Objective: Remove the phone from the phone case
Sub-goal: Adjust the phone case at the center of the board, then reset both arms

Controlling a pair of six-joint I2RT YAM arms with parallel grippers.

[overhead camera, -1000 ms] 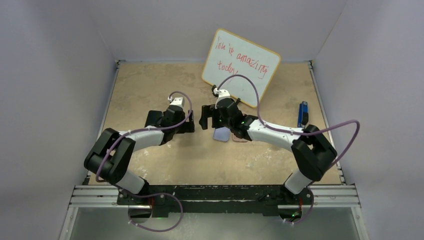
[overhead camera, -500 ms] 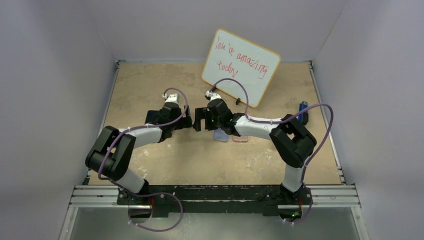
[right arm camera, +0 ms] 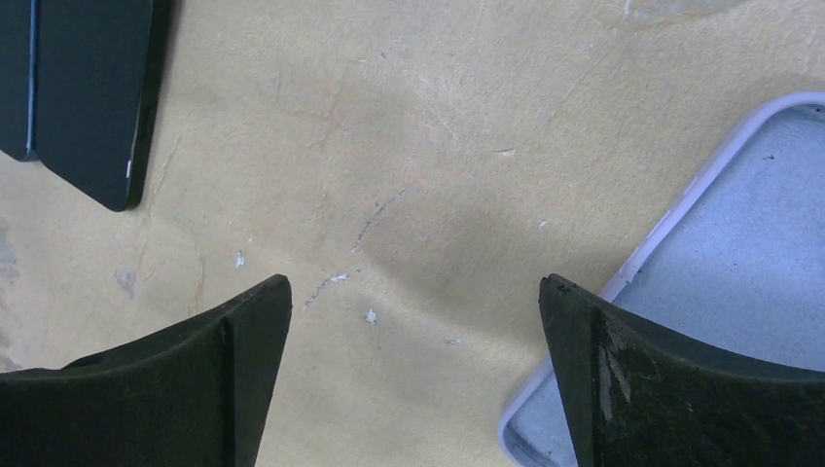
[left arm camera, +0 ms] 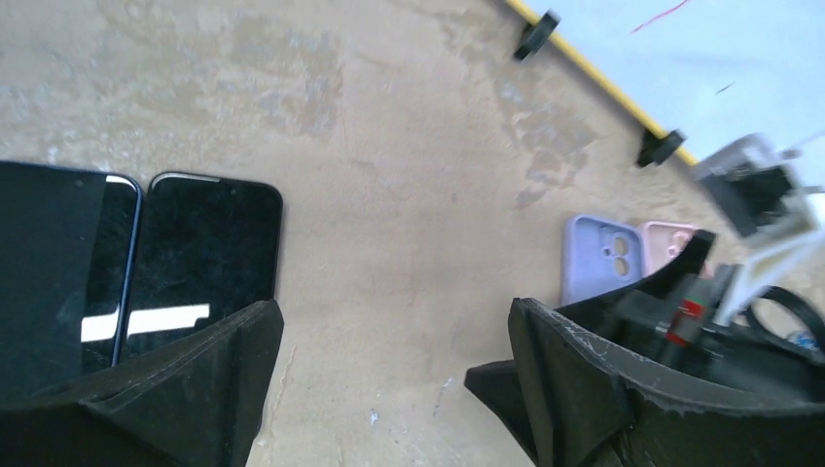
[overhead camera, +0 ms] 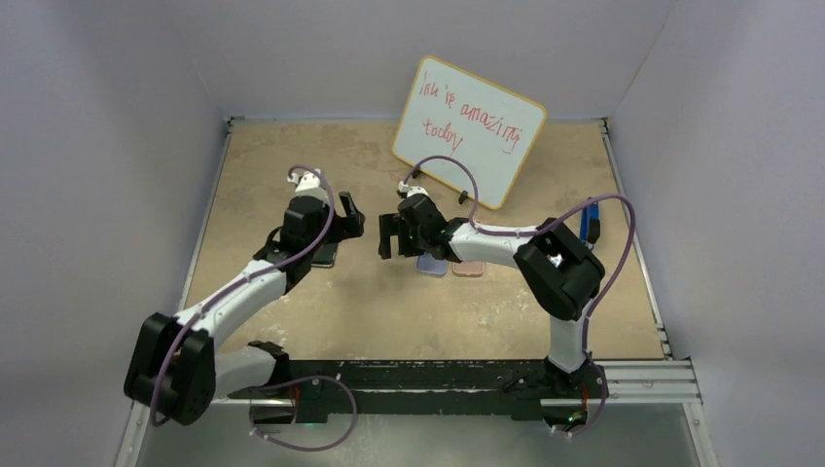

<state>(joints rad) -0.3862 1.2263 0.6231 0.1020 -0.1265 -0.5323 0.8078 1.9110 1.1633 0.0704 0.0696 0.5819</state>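
Note:
Two black phones lie flat side by side, out of any case; the left wrist view shows one (left arm camera: 209,255) beside the other (left arm camera: 53,268), and they show in the right wrist view (right arm camera: 92,88). An empty lavender case (right arm camera: 739,282) lies on the table (overhead camera: 389,311), with a pink case (overhead camera: 468,267) beside it; both also show in the left wrist view, lavender (left arm camera: 595,258) and pink (left arm camera: 666,243). My left gripper (left arm camera: 394,321) is open and empty, above bare table right of the phones. My right gripper (right arm camera: 413,292) is open and empty, just left of the lavender case (overhead camera: 431,265).
A whiteboard (overhead camera: 469,131) with red writing leans at the back centre. A blue object (overhead camera: 589,222) lies at the right edge. The two grippers (overhead camera: 342,226) (overhead camera: 389,233) face each other closely mid-table. Grey walls close in three sides.
My left arm has raised its gripper. My right gripper shifted slightly left and its elbow swung inward.

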